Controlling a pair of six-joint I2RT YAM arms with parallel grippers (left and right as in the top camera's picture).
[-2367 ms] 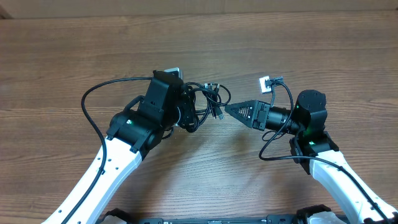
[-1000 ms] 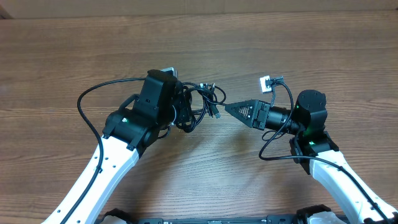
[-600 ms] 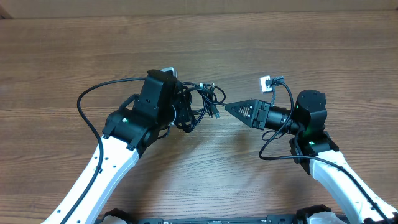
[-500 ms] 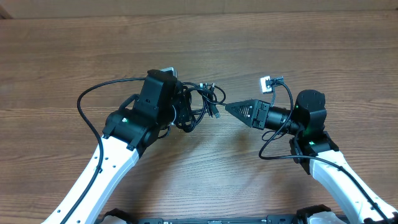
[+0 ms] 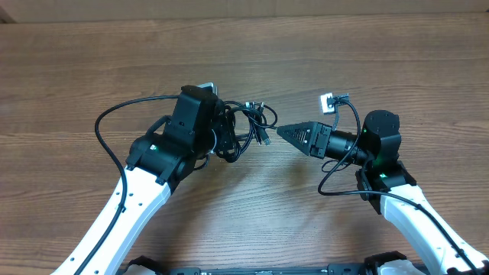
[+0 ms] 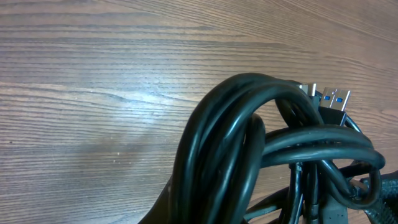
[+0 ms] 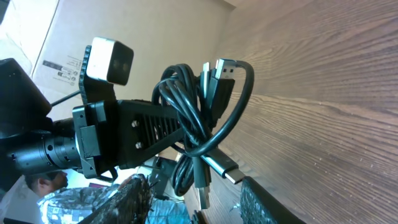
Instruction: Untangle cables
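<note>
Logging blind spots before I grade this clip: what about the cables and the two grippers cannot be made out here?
Left gripper fingertips: overhead its own wrist covers them; in the left wrist view the cables hide them.
Number of cables and their crossings: overlapping loops in every view, too small overhead.
Right gripper: fingers blurred and cut by the bottom edge of the right wrist view; contact with the hanging plugs unclear.

Left end effector (image 5: pixel 227 131), with cables (image 5: pixel 257 122), slightly further left.
</note>
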